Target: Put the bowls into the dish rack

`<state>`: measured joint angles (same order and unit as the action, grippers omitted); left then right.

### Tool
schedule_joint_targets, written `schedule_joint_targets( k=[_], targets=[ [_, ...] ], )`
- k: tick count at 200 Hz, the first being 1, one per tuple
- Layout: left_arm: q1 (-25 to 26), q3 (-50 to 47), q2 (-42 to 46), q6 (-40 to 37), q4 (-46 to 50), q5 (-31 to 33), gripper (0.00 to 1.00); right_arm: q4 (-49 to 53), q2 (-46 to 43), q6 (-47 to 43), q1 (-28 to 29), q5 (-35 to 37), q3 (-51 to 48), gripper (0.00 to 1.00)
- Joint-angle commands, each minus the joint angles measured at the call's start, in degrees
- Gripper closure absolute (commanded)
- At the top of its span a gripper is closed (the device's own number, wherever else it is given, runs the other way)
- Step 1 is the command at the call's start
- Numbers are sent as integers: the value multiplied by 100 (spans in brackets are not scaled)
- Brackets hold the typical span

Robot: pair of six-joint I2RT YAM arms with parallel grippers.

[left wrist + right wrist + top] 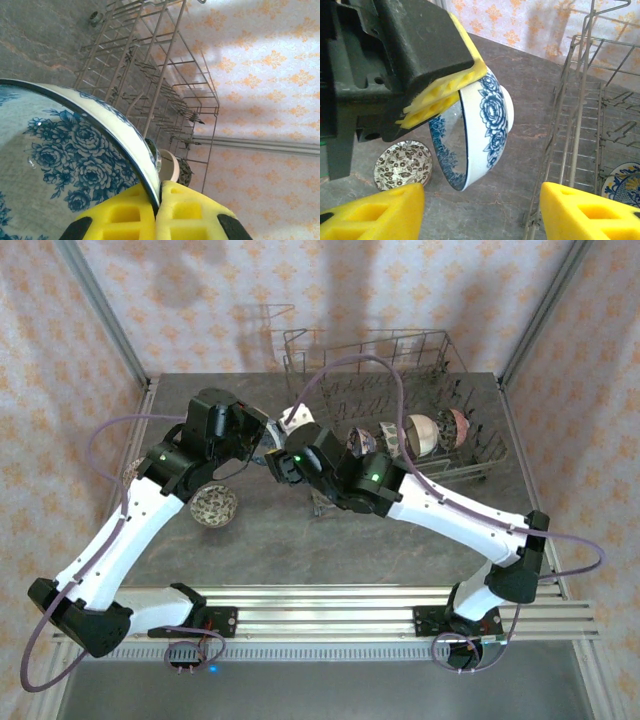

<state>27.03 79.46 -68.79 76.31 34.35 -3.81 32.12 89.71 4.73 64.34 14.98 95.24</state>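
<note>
Grey stone-look tabletop, orange-patterned wallpaper around; left gripper pinches blue floral bowl rim, right gripper spread.

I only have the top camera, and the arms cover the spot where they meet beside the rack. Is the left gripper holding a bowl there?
Observer: Yes. In the left wrist view, the left gripper is shut on the rim of a blue floral bowl.
Operator: Okay. Has the right gripper got hold of that bowl too?
Observer: No. The right wrist view shows the right gripper open. Its fingers are spread wide with the bowl ahead of them, hanging on edge from its rim, and neither finger touches it.
</note>
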Motion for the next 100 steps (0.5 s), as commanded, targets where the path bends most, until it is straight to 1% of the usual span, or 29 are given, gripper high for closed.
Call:
schedule_joint_targets(
  k=[1,17,48,70,100],
  targets=[
    [57,311,8,95,-350,188,100,-294,203,133,25,474,5,41],
    [65,290,32,139,-344,197,100,-444,271,269,25,801,-65,43],
    [75,307,59,190,-323,214,100,-625,460,496,24,1222,-111,46],
    [84,292,68,218,-340,230,100,-717,568,672,22,1547,-126,53],
    [95,183,94,322,-350,257,100,-1252,558,728,33,1588,-400,56]
  ],
)
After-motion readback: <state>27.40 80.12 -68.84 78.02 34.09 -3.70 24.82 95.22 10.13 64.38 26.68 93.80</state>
